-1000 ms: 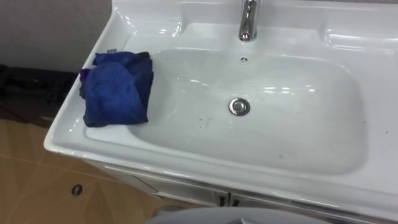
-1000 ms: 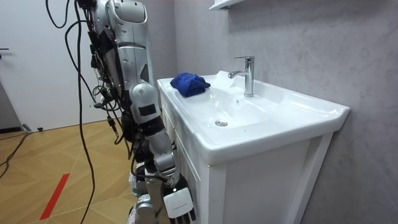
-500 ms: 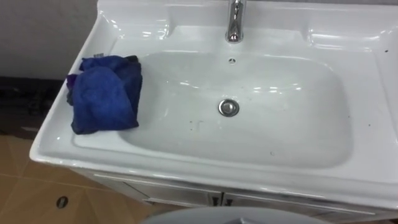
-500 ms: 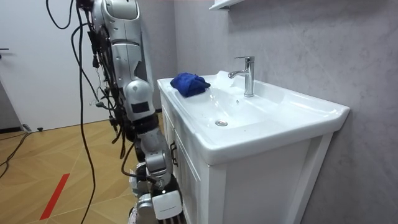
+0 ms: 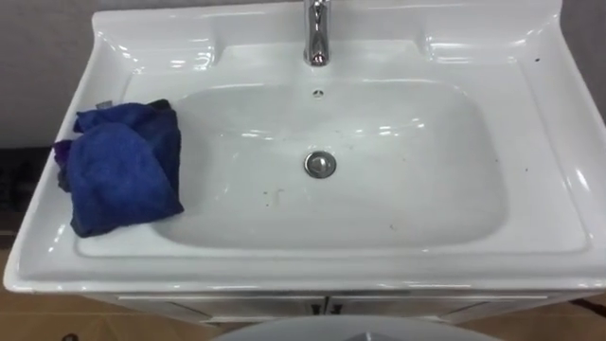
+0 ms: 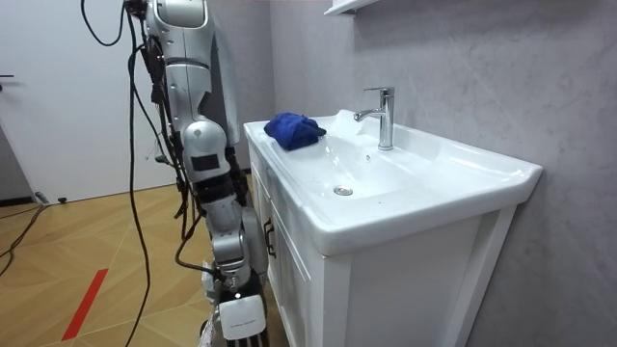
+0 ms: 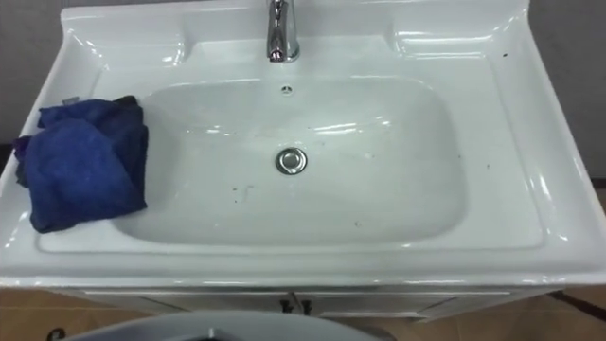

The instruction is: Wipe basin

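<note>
Cloth (image 5: 123, 180) lies bunched on basin (image 5: 559, 114) ledge, left of frame, within reach for wiping. Right hand (image 6: 238, 318) hangs low in room view; open or closed cannot be told.

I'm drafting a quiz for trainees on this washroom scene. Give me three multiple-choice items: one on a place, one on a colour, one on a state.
1. The cloth lies on the basin's: A left rim; B right rim; C middle.
2. The cloth is: A white; B red; C blue.
3. The basin is: A full of water; B drained, with dark specks; C heaped with dishes.
Answers:
1. A, the cloth sits bunched on the rim at the robot's left.
2. C, it is deep blue against the white.
3. B, the bare bottom and the drain show, with a few specks.
</note>
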Motion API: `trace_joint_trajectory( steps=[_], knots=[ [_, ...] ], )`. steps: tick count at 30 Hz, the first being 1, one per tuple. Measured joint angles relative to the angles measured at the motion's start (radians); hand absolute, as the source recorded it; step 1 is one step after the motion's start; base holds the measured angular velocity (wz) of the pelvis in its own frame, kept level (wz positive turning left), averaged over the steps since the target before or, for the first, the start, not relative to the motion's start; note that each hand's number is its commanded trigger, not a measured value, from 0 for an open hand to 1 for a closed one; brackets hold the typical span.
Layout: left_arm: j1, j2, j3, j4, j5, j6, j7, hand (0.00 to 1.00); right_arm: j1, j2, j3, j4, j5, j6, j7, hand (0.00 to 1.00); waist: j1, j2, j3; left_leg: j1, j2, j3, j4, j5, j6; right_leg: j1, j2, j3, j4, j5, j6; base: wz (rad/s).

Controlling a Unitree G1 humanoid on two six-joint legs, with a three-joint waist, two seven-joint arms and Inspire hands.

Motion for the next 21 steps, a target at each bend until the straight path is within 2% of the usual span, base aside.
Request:
trace_joint_trajectory(
  steps=[4, 7, 10, 16, 21],
  knots=[
    [-0.009, 0.0, -0.044, 0.0, 0.087, 0.01, -0.051, 0.0, 0.004, 0.0, 0.022, -0.011, -0.116, 0.007, 0.022, 0.0, 0.001, -0.001, -0.0009, 0.005, 0.0, 0.009, 0.002, 0.0, 0.0, -0.002, 0.001, 0.018, 0.001, 0.0, 0.0, -0.13],
    [-0.014, 0.001, -0.091, 0.0, 0.11, 0.023, -0.092, 0.0, 0.002, 0.003, 0.08, -0.016, -0.173, 0.03, 0.026, 0.0, 0.001, 0.0, -0.0022, 0.003, 0.001, 0.013, 0.006, -0.001, 0.001, -0.001, 0.002, 0.027, 0.0, 0.0, 0.0, -0.1],
    [-0.026, 0.0, -0.13, 0.0, 0.132, 0.035, -0.125, 0.0, -0.009, 0.005, 0.088, -0.016, -0.207, 0.044, 0.026, 0.0, 0.001, -0.003, -0.0045, 0.004, 0.001, 0.015, 0.01, -0.004, 0.006, -0.001, 0.002, 0.027, 0.0, 0.0, 0.0, -0.01],
    [-0.026, 0.0, -0.146, 0.0, 0.154, 0.061, -0.16, 0.0, -0.03, 0.007, 0.088, -0.041, -0.214, 0.044, 0.023, 0.0, 0.002, -0.011, -0.0052, 0.005, 0.001, 0.026, 0.018, -0.006, 0.008, -0.003, 0.002, 0.037, 0.0, 0.0, 0.0, -0.04],
    [-0.028, 0.0, -0.147, 0.0, 0.219, 0.073, -0.18, 0.0, -0.029, 0.02, 0.088, -0.05, -0.214, 0.044, 0.013, 0.0, 0.004, -0.018, -0.005, 0.005, 0.001, 0.026, 0.018, -0.006, 0.008, -0.004, 0.003, 0.045, -0.001, 0.0, 0.0, -0.04]
  ],
)
